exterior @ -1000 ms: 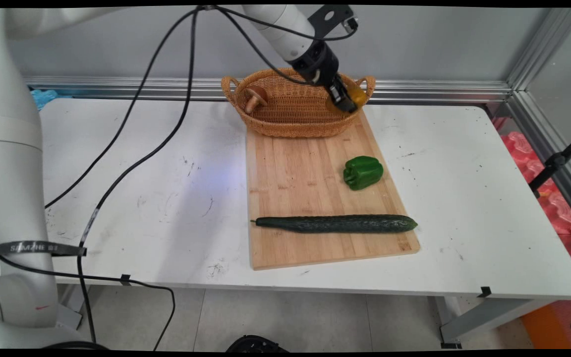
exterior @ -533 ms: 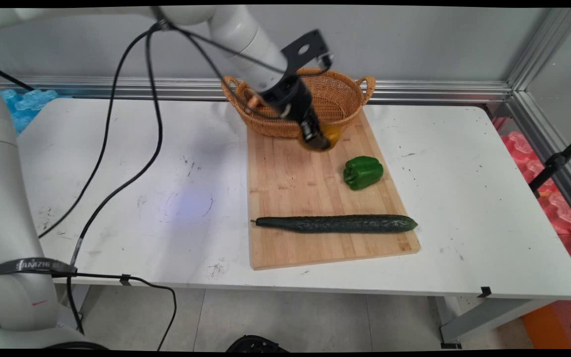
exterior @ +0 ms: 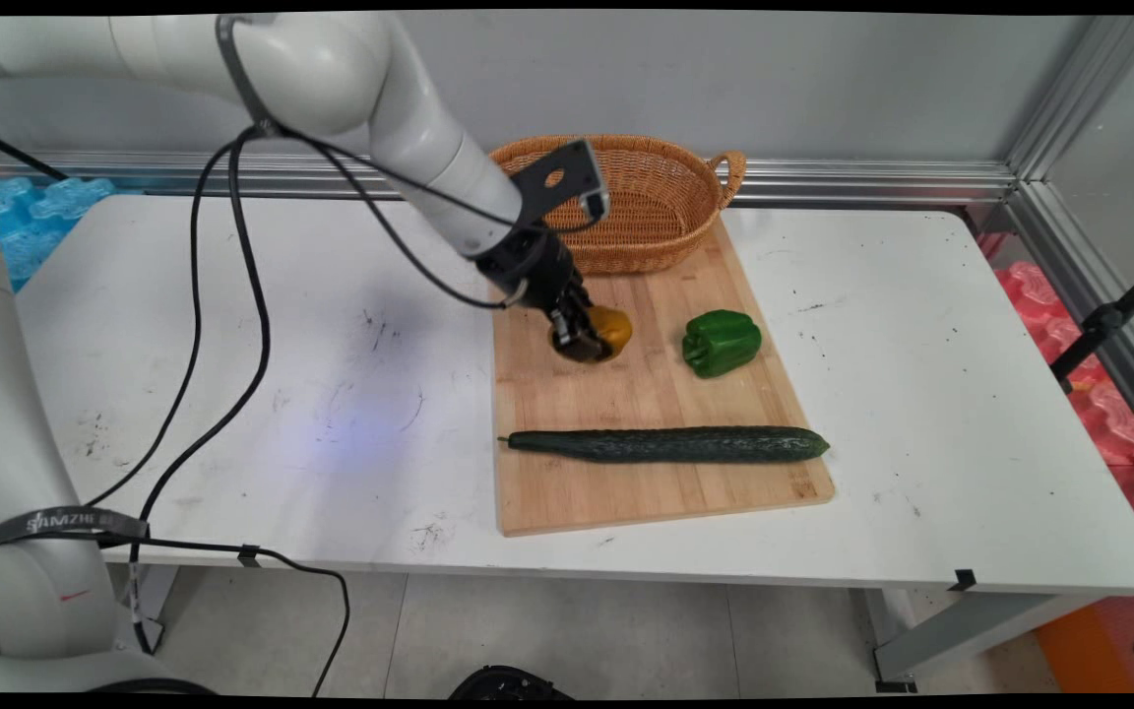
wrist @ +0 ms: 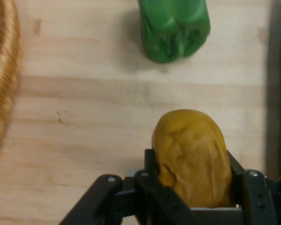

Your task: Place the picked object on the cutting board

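1. The pincer [exterior: 589, 340] is seen closed on a yellow-brown potato [wrist: 192, 157], which is clamped between its two black fingers [wrist: 152, 176], as the hand view shows.
2. The potato is held low over the far half of the bamboo cutting board [exterior: 626, 394]; whether it touches the wood cannot be told from either view.
3. A green bell pepper [exterior: 721, 342] lies on the board just to the right of the potato, apart from it.
4. A long cucumber [exterior: 667, 444] is laid across the near part of the board, well clear of the pincer.
5. A wicker basket [exterior: 661, 202] stands at the board's far end, behind the arm, partly overlapping the board's edge.
6. The board rests on the white surface [exterior: 921, 394], on which black cables hang from the arm at the left.
7. It is judged that the potato, being rounded, is best kept gripped across its middle and held level, so that it is not rolled toward the pepper or slipped from the fingers.
8. A bare strip of board is seen between potato and cucumber.
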Action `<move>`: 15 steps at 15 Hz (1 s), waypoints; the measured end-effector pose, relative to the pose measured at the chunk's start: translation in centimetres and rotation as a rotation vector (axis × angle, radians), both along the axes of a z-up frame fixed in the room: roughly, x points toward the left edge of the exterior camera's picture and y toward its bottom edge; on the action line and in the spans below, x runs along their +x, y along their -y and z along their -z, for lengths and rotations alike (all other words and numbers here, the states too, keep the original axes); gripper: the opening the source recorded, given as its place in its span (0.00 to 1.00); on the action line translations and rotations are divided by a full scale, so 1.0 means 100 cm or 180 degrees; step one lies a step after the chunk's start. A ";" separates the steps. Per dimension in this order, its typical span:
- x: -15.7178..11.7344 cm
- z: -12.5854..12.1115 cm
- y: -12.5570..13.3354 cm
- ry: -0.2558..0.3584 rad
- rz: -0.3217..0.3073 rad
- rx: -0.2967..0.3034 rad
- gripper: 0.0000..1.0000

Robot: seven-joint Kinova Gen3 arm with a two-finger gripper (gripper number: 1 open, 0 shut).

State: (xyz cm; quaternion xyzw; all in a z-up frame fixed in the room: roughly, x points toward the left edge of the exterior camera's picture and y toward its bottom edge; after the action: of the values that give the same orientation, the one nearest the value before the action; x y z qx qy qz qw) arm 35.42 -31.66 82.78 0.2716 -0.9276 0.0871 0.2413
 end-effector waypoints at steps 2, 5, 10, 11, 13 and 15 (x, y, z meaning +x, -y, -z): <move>0.004 0.013 -0.004 -0.0003 -0.0021 0.0012 0.00; 0.008 0.025 -0.007 -0.0005 -0.0046 0.0022 0.00; 0.014 0.044 -0.009 -0.0017 -0.0087 0.0020 0.00; 0.015 0.046 -0.009 -0.0023 -0.0092 0.0015 0.00; 0.016 0.051 -0.008 -0.0039 -0.0107 0.0001 1.00; 0.016 0.054 -0.007 -0.0054 -0.0122 -0.0012 1.00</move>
State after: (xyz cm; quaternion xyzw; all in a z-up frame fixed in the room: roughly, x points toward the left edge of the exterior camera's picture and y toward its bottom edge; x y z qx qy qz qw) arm 37.03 -30.96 77.39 0.2895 -0.9200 0.0911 0.2479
